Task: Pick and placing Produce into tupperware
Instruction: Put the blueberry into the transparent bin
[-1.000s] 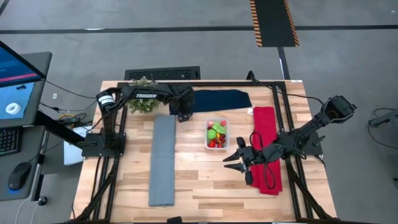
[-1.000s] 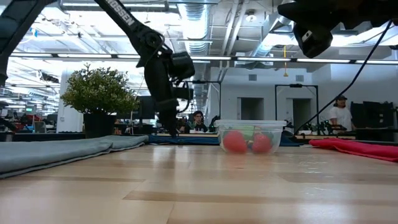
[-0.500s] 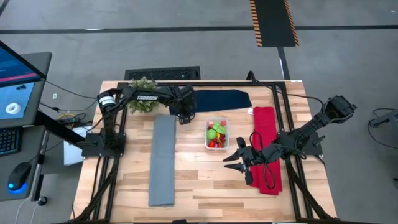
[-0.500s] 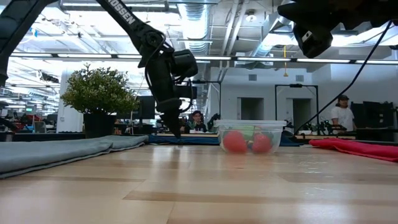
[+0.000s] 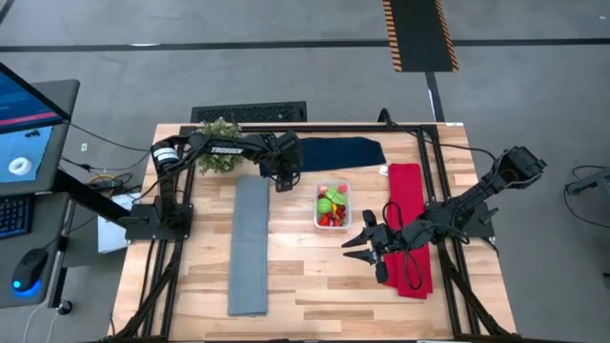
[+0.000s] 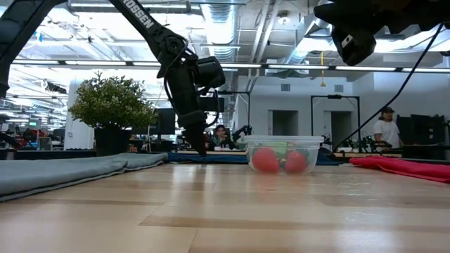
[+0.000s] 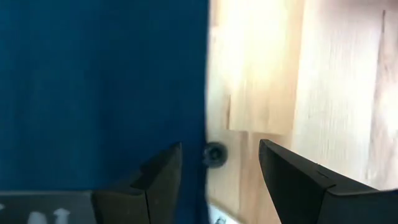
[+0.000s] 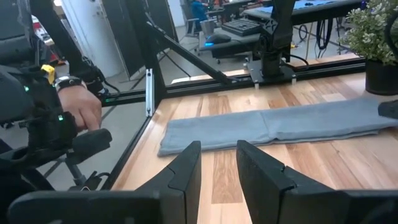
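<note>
Left gripper (image 5: 280, 181) released, hovering at the navy cloth (image 5: 338, 151) edge, 10 o'clock of the tupperware (image 5: 333, 206). Only the left wrist view shows a small dark round thing (image 7: 214, 154), maybe a cherry, between its fingers. Produce (image 5: 331, 202) sits in the tupperware. Right gripper (image 5: 359, 246) released over the surface (image 5: 305, 276) at 5 o'clock.

Two black jointed arms (image 5: 229, 149), white lettering, black cables, blunt dark fingers (image 7: 163, 177)

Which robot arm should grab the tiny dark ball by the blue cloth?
Left, probably. Its open left gripper hangs over the small dark ball at the navy cloth's edge. The right gripper is on the tub's far side, by the red cloth.
</note>
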Motion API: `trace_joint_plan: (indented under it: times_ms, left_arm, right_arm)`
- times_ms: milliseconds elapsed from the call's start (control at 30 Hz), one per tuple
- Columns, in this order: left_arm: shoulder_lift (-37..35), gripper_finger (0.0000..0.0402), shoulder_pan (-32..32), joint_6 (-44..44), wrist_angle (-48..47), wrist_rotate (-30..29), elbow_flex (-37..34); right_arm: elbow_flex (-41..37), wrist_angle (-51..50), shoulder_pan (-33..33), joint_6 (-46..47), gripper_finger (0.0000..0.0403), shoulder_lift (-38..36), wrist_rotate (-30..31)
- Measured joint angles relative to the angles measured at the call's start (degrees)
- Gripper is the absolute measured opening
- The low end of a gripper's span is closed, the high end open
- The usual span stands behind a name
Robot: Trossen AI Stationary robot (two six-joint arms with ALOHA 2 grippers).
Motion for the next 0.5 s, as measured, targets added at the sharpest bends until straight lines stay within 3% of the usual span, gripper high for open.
trace_joint_plan:
  times_ms: [500]
  left_arm:
    - [2.7, 0.0206, -0.3, -0.2, -0.1, -0.5, 0.2]
  right_arm:
    - [0.0, -0.4, 0.0, 0.2, 0.0125, 0.0, 0.0]
